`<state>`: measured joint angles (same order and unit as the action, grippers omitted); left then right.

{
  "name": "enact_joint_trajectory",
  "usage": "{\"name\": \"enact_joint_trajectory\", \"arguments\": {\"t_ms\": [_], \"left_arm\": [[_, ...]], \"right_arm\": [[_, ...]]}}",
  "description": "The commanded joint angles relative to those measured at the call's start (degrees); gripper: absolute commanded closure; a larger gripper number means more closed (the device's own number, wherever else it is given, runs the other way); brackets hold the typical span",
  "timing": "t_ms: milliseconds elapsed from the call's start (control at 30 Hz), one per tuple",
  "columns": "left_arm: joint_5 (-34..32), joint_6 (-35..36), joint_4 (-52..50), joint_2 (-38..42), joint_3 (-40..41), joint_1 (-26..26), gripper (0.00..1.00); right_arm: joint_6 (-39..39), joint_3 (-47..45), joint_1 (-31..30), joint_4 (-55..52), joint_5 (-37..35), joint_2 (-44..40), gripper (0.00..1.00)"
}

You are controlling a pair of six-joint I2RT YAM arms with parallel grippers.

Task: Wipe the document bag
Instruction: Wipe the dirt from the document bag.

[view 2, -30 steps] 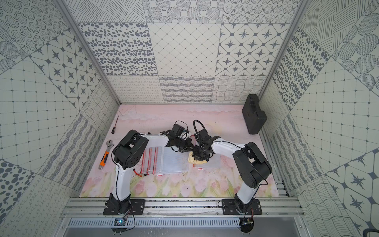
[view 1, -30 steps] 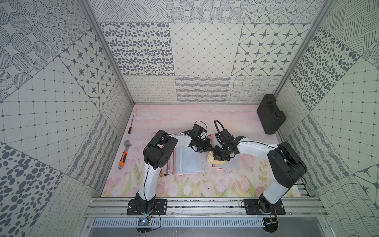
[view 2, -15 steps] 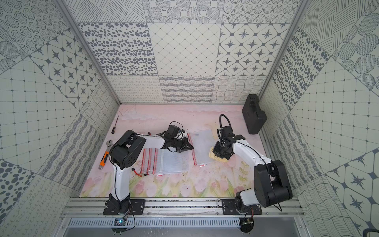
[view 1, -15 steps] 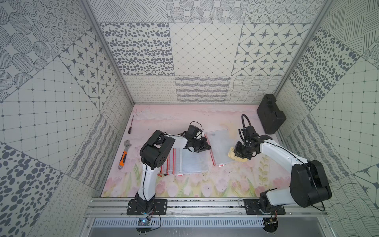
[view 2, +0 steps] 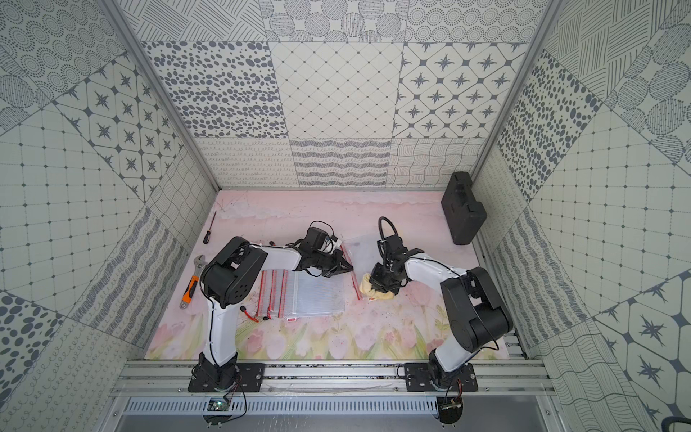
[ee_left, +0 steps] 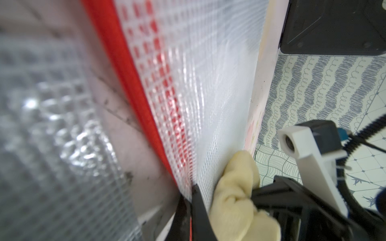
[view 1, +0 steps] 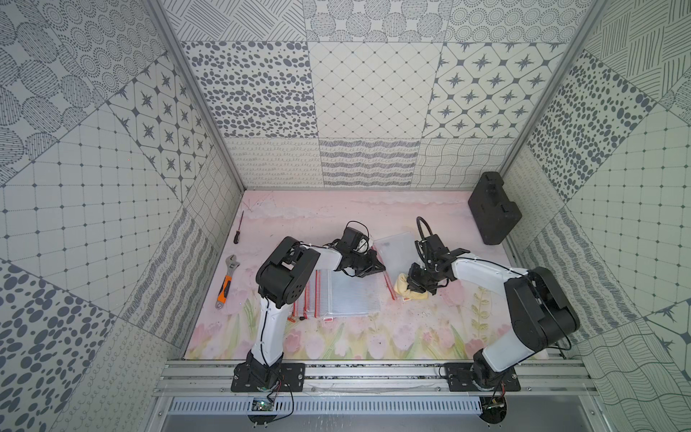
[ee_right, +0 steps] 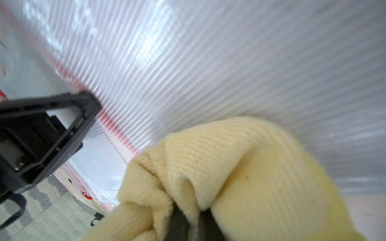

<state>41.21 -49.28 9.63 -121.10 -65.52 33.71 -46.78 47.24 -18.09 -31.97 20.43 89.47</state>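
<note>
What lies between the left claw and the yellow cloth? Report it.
Only the document bag's mesh, its edge pinched by the left claw; the left wrist view shows it.

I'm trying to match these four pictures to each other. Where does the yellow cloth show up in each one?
In a top view: yellow cloth right of centre on the pink mat, at the document bag's near end.
In a top view: cloth again right of centre, on the bag.
Left wrist: cloth against the bag's clear face.
Right wrist: cloth close up, bunched in the right gripper.
Shared landmark: the bag's red zipper edge.
</note>
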Motion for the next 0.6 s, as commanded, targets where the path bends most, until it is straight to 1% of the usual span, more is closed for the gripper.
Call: {"name": "enact_joint_trajectory", "arguments": {"t_ms": [0,67,133,167,200,267,300,400,467,500,567], "left_arm": [[-21.0,0.4,-21.1,-2.6,1.9,-0.8,1.0],[-21.0,0.4,-21.0,-2.5,2.0,-0.8,1.0],[-21.0,0.4,-20.9,-2.5,2.1,-0.8,1.0],[-20.8,0.4,-20.8,-2.6,2.0,-0.8,1.0],[-20.6,0.3,-20.9,-2.8,1.9,-0.8,1.0],[-20.5,0.3,-21.0,-3.1,1.6,-0.8,1.0],[-20.5,0.3,-21.0,-3.2,1.4,-0.8,1.0],[-20.3,0.3,-21.2,-3.4,1.3,-0.8,1.0],[-20.4,0.4,-21.2,-3.4,1.3,-0.9,1.0],[-20.4,0.3,-21.3,-3.4,1.3,-0.9,1.0],[-20.4,0.4,-21.4,-3.2,1.4,-0.8,1.0]], "right_arm": [[5.4,-3.6,9.8,-7.4,-3.8,-4.5,1.0],[7.8,-2.7,13.6,-9.2,-4.3,-6.1,1.0],[8.2,-0.4,13.9,-10.4,-3.5,-6.3,1.0],[7.4,0.9,12.4,-10.3,-2.8,-6.3,1.0],[6.2,2.4,9.7,-10.1,-3.2,-6.2,1.0],[3.6,6.3,2.1,-10.2,-5.7,-5.0,1.0],[2.1,8.1,-2.3,-10.0,-6.0,-3.4,1.0],[-1.9,10.9,-11.1,-5.6,-3.3,2.7,1.0],[-4.4,10.3,-13.5,-1.1,-1.1,6.4,1.0],[-5.6,9.3,-13.8,1.6,0.4,7.8,1.0],[-6.6,7.2,-13.4,4.2,0.4,8.9,1.0]]}}
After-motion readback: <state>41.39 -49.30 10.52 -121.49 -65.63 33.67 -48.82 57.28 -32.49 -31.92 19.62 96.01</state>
